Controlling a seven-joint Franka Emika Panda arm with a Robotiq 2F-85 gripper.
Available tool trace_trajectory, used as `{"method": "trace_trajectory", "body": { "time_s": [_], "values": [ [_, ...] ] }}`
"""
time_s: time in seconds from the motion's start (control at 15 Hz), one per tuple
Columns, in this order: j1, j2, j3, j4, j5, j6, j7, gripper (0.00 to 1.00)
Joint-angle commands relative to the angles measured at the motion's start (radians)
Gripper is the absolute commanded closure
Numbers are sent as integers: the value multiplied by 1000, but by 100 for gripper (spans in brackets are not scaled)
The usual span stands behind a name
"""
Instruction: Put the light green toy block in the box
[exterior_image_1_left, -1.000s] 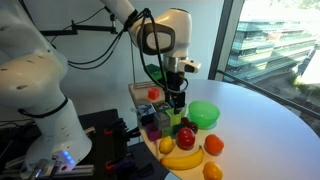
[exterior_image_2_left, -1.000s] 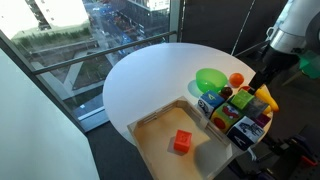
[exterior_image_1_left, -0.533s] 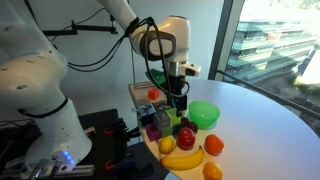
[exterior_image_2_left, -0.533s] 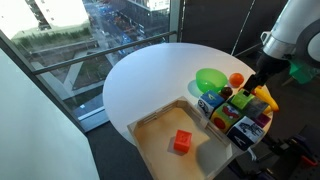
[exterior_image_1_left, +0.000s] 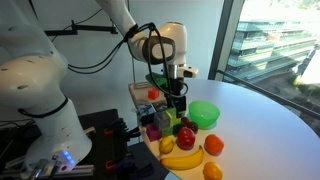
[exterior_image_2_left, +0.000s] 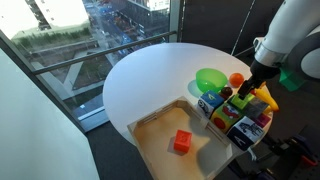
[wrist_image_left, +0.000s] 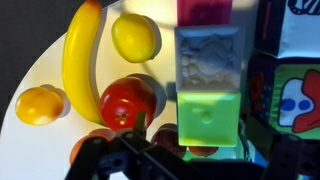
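Beside tall windows (exterior_image_1_left: 268, 40), over the round white table (exterior_image_1_left: 262, 122), the tool (exterior_image_1_left: 177, 104) hangs with jaws apart.

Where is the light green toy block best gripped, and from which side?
Probably from straight above, jaws on the two side faces of the light green toy block: the one toward the red apple and the opposite one. The grey block appears to touch a third face.
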Motion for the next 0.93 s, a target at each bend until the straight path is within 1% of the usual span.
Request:
{"method": "trace_trajectory", "body": {
  "time_s": [0.0, 0.4, 0.47, 0.53, 0.67, 0.8, 0.87],
  "values": [
    [3, 27, 11, 15, -58, 19, 66, 0],
    [8, 54, 11, 16, -98, 29, 106, 0],
    [9, 57, 10, 17, -104, 27, 110, 25],
    [10, 60, 9, 19, -107, 25, 112, 26],
    [12, 59, 8, 26, -98, 13, 115, 42],
    [14, 49, 8, 35, -85, 3, 116, 60],
    [15, 39, 8, 38, -81, -3, 117, 66]
  ]
}}
